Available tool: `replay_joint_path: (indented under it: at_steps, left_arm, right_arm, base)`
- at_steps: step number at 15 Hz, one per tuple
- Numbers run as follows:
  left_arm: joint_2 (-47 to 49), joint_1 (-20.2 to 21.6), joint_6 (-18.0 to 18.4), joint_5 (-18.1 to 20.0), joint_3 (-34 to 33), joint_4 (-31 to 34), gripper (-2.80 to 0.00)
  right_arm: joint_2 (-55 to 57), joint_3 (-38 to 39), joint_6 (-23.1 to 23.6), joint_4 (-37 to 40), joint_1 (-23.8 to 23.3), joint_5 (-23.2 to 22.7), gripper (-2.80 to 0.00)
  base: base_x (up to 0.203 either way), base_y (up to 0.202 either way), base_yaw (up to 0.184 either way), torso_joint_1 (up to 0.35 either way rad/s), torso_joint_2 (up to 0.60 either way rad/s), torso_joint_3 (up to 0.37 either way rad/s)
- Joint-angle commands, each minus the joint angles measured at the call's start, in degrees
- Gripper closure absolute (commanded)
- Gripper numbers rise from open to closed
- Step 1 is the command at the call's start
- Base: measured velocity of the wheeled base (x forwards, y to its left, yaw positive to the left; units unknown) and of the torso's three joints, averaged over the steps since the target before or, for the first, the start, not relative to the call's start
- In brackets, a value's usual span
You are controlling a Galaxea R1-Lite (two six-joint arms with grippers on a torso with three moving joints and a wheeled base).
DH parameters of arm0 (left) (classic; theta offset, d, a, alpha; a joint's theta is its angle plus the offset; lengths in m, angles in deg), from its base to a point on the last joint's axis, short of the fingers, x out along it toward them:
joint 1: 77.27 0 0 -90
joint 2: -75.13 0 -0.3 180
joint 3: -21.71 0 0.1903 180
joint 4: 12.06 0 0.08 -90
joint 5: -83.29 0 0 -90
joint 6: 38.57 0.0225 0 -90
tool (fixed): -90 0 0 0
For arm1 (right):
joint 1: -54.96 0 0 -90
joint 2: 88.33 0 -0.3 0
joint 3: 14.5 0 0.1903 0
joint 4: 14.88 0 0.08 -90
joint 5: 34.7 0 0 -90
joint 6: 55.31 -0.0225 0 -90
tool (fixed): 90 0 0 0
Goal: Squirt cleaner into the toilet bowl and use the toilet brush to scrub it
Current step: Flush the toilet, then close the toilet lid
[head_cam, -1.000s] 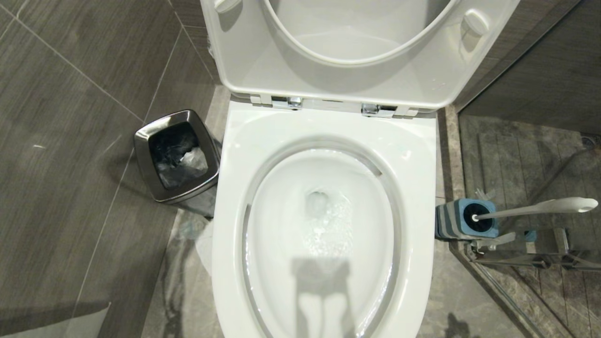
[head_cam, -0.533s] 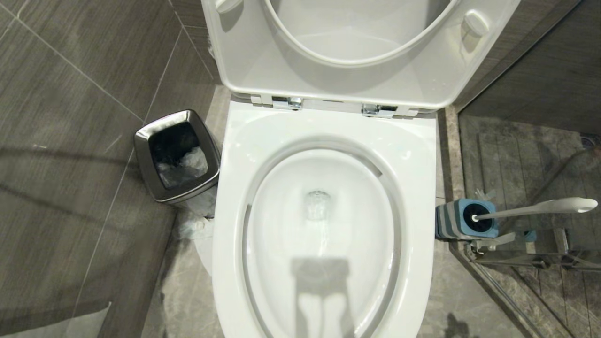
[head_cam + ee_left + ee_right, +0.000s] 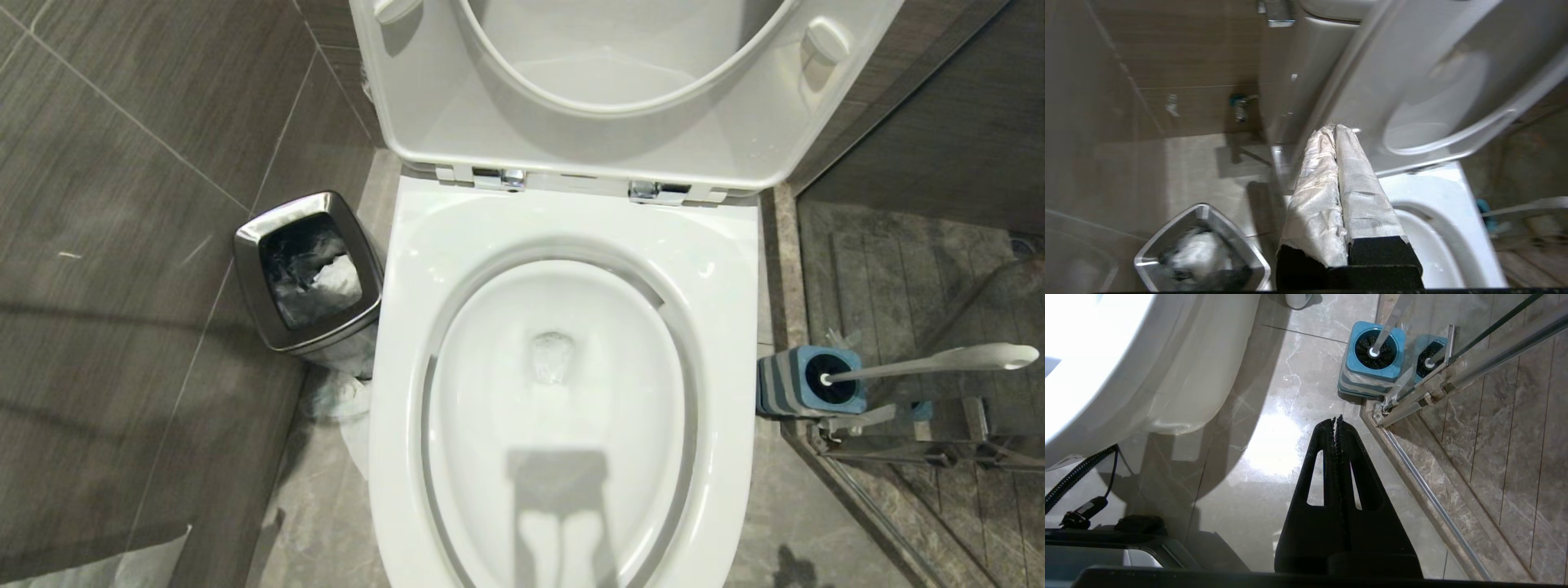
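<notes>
The white toilet bowl fills the middle of the head view, seat and lid raised, with clear water at the bottom. To its right the toilet brush stands in a blue-and-grey holder, white handle leaning right. No cleaner is in view. Neither gripper shows in the head view. My left gripper, fingers wrapped in white, is shut and empty, aimed at the raised lid over the bowl's left rear corner. My right gripper hangs shut and empty over the floor, short of the toilet brush.
A steel waste bin with a black liner stands left of the toilet, also below my left gripper. A glass shower door with a metal frame runs close behind the brush holder. A black cable lies by the toilet base.
The rippling water in the bowl has settled. Shadows on the left floor tiles have shifted. The brush and bin have not moved.
</notes>
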Motion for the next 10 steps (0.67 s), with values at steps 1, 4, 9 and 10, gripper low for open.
replay_joint_path:
  at_steps: [1, 4, 9, 10]
  left_arm:
    - [-0.7, -5.1, -3.9, 0.0, -0.6, 0.0, 0.0]
    - [-0.4, -7.1, -9.4, 2.2, -0.6, -0.2, 0.0]
    - [-0.4, -6.7, -10.0, 6.3, -1.4, -2.0, 0.0]
    - [-0.5, -6.7, -10.0, 6.5, -2.2, -2.5, 0.0]
  right_arm:
    - [0.0, 0.1, 0.0, 0.0, 0.1, 0.0, 0.0]
    - [0.0, 0.1, 0.0, 0.0, 0.1, 0.0, 0.0]
    - [0.0, 0.1, 0.0, 0.0, 0.1, 0.0, 0.0]
    - [0.0, 0.1, 0.0, -0.1, 0.1, 0.0, 0.0]
  base:
    - [0.0, 0.0, 0.0, 0.0, 0.0, 0.0]
    - [0.0, 0.0, 0.0, 0.0, 0.0, 0.0]
    - [0.0, 0.0, 0.0, 0.0, 0.0, 0.0]
    - [0.0, 0.0, 0.0, 0.0, 0.0, 0.0]
